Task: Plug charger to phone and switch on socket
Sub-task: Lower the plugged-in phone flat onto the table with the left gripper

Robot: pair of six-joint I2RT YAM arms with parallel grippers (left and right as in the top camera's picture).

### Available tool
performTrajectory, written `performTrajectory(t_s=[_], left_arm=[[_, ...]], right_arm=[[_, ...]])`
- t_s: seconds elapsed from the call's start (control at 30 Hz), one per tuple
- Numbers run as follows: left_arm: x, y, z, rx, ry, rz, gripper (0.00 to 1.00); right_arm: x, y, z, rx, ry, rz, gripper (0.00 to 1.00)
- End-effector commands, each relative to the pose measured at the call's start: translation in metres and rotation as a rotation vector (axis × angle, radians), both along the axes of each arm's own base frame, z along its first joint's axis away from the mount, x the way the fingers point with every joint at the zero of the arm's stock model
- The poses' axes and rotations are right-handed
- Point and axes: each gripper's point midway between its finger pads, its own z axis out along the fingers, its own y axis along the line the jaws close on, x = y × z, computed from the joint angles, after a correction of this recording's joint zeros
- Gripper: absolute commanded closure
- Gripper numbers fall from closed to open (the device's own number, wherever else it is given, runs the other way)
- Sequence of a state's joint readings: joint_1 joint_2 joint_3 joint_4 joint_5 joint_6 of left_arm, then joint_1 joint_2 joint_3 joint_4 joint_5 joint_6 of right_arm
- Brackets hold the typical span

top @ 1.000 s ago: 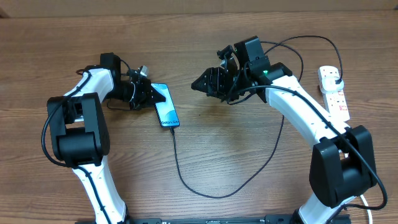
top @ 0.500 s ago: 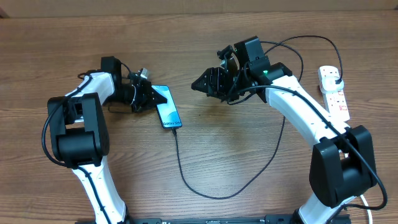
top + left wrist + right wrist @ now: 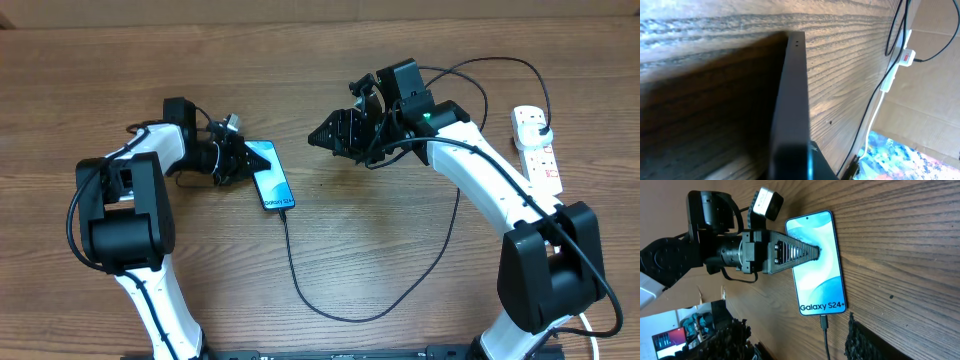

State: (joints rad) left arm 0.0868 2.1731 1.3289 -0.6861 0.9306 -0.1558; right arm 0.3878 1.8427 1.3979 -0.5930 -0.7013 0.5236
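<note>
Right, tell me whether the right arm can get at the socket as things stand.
Probably yes: the right gripper holds nothing, and the socket lies uncovered beside that arm.

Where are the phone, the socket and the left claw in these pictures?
phone (image 3: 821,287): right wrist view, lit screen.
socket (image 3: 542,159): overhead view, white body.
left claw (image 3: 816,253): right wrist view, fingertip end over the phone.
</note>
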Motion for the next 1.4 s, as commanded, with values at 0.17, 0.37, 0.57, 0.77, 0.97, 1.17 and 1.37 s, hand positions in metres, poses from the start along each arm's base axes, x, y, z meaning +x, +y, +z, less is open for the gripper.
performTrajectory(t_s=[0.17,0.37,0.57,0.77,0.97,1.17,1.37], left_arm=[[-0.020,0.026,-0.050,0.236,0.057,-0.029,0.78],[-0.020,0.029,-0.052,0.255,0.061,-0.028,0.78],[-0.021,0.032,-0.055,0.278,0.083,-0.012,0.75],[-0.021,0.032,-0.055,0.278,0.084,-0.012,0.69],[-0.022,0.035,-0.056,0.296,0.093,-0.008,0.64],[-0.032,0.051,-0.067,0.408,0.168,0.021,0.66],[-0.041,0.067,-0.075,0.518,0.221,0.032,0.65]], right_arm=[[0.004,0.000,0.015,0.010,-0.045,0.000,0.34],[0.004,0.000,0.015,0.009,-0.046,0.000,0.34],[0.004,0.000,0.015,0.009,-0.046,0.000,0.34],[0.004,0.000,0.015,0.009,-0.046,0.000,0.34],[0.004,0.000,0.015,0.007,-0.060,0.012,0.33],[0.004,0.000,0.015,0.007,-0.060,0.012,0.33],[0.004,0.000,0.015,0.007,-0.060,0.012,0.33]])
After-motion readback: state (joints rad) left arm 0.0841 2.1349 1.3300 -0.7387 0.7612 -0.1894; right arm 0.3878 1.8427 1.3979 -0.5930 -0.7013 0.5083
